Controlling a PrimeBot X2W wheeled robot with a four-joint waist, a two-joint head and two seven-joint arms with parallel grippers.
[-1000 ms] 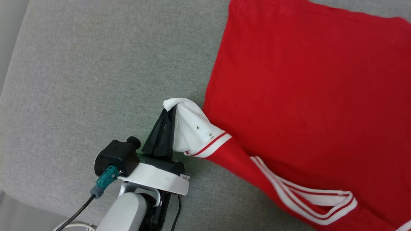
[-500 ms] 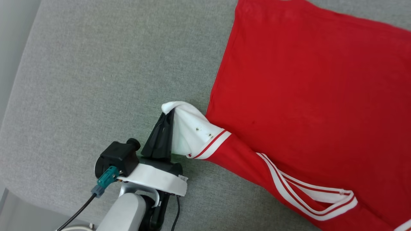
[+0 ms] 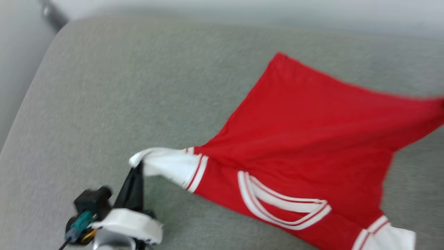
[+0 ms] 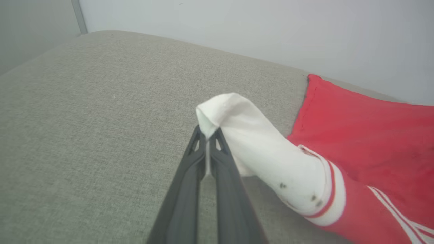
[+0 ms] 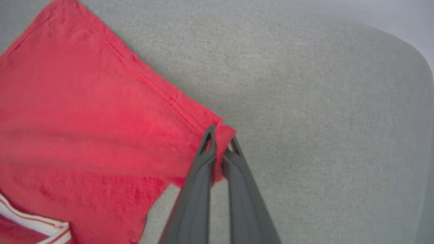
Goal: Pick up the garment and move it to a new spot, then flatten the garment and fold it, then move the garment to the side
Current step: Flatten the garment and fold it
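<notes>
A red jersey T-shirt [image 3: 312, 139] with white short sleeves and a red-and-white striped collar [image 3: 281, 208] lies stretched out across a grey woven-fabric surface [image 3: 121, 86], the head view being somewhat blurred. With the striped collar as the landmark, one white sleeve [image 3: 166, 165] with red-and-white trim runs out to the collar's left, and a second white sleeve [image 3: 392, 238] shows to the collar's lower right. The red body fans away above the collar toward the far edge of the surface, where a pale wall [image 4: 271, 30] begins.

The left end effector [image 3: 137, 166], left of the collar, has its two dark fingers pressed narrow on the tip of the near white sleeve [image 4: 271, 159], which carries a few small dark specks and is drawn up off the surface. In the right wrist view the right end effector [image 5: 220, 135] is pinched tight on a red hemmed corner of the T-shirt [image 5: 84, 118], on the side of the shirt far from the collar.
</notes>
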